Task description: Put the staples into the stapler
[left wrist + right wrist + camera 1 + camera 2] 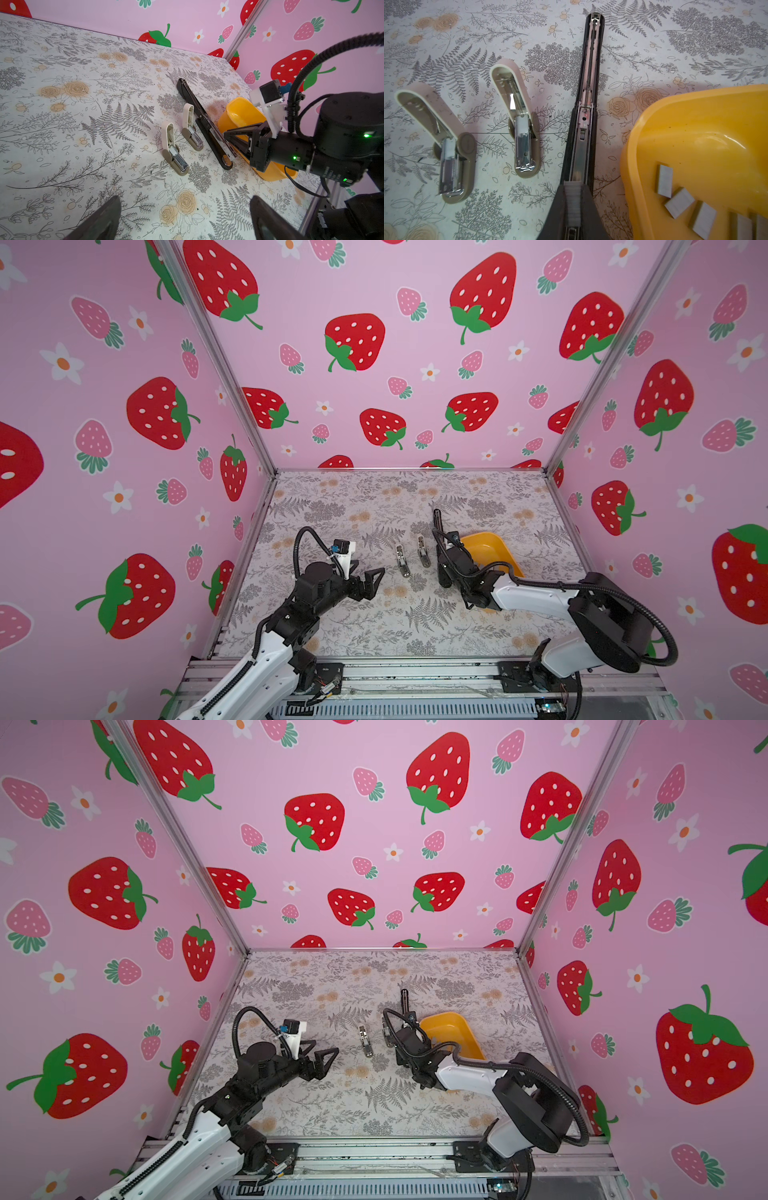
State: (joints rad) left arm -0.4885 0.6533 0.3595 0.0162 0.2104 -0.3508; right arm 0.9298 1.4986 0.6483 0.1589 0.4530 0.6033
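The right gripper (572, 187) is closed tight on one strip of staples (572, 205), pinched by its long sides between the two dark fingers (558, 207) at the bottom middle of the right wrist view. The strip's long axis runs straight up the frame, in line with the black stapler (588, 62), which lies opened out flat. Its bright metal channel (578, 162) starts right at the strip's front edge and leads away towards the top. I judge that the coming move turns on this alignment: the strip has to go forward and down into that channel. Whether it already touches the rail I cannot tell.

To the left of the black stapler lie two small whitish staplers (525, 149) (452, 158), both open. At the lower right, the yellow tray (675, 116) holds the other staples (665, 180) as loose strips.

The left gripper (365, 572) hangs over the table at the left in a top view, jaws wide apart and empty, well apart from the staplers. The right arm is clearly the nearer one.
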